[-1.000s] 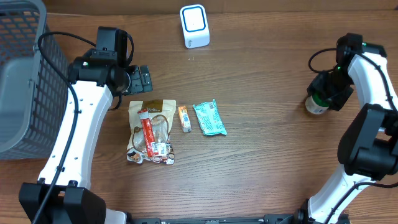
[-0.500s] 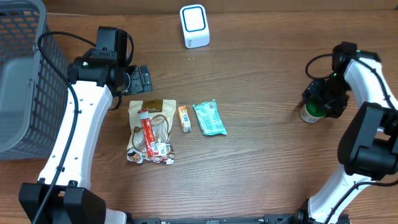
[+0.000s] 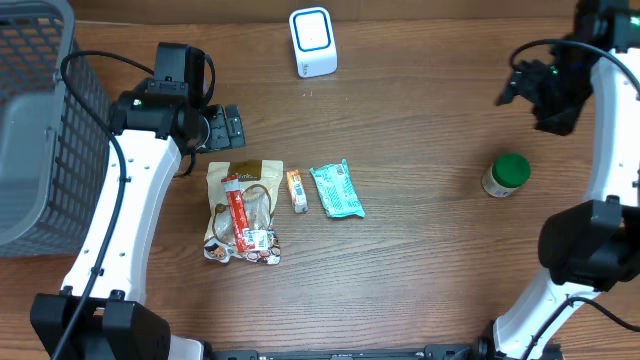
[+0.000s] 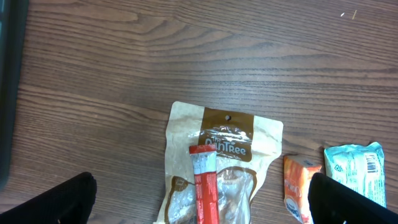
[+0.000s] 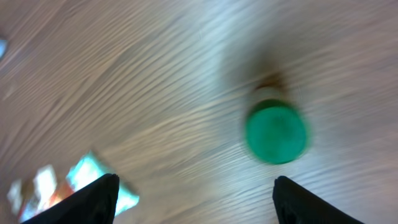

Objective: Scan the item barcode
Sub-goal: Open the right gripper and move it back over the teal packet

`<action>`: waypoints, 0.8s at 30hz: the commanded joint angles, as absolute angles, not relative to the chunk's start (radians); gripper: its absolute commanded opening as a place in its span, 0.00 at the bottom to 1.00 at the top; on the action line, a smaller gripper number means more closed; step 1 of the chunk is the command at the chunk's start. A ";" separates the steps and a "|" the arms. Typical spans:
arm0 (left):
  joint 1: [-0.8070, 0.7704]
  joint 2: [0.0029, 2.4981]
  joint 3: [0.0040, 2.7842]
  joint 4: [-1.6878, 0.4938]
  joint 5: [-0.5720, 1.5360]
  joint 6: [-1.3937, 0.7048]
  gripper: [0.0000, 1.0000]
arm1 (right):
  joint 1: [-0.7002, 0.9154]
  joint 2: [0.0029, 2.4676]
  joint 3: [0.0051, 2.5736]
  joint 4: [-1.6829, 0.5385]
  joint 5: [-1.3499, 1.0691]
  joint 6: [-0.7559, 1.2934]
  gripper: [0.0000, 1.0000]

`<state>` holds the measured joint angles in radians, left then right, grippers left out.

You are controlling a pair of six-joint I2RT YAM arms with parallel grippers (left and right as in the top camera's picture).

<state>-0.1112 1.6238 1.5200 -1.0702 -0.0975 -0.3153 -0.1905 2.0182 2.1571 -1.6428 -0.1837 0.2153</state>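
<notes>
The bottle [image 3: 506, 175] with the green cap stands upright on the desk [image 3: 430, 260] at the right of the overhead view, alone and well apart from everything else. The right jaws hang above it in the frame, near the upper right corner, clear of the bottle and holding nothing. The right wrist picture is badly blurred, but the two dark fingertips [image 5: 87, 199] sit in the bottom corners, spread wide. The green cap shows on the wood between and above them, right of centre. The scanner [image 3: 313, 42], a small white box with a blue-edged face, stands at the top centre of the overhead view, far to the left of the bottle. A grey mesh basket [image 3: 40, 120] fills the upper left corner. The left jaws hang left of centre, just above the top edge of a tan snack pouch [image 3: 243, 205], and they too are spread wide and empty. In the left wrist view their fingertips [image 4: 59, 200] show only as dark shapes at the two bottom corners, with the pouch between them at the bottom centre. A red stick [image 3: 238, 215] lies lengthwise on the pouch. Just to the right of the pouch is a small orange packet [image 3: 297, 190], and beside that a teal packet [image 3: 336, 190]. The left wrist view shows a barcode on the teal packet's upper corner. These four things lie close together left of centre, all flat on the desk.
</notes>
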 commanded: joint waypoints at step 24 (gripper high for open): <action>-0.118 1.629 1.538 -1.069 -0.092 -0.329 1.00 | 0.396 2.005 1.615 -1.338 -0.336 0.453 0.45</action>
<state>-0.1112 1.6238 1.5200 -1.0702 -0.0975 -0.3153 0.3813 2.0159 1.6558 -1.3529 -0.3336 0.3038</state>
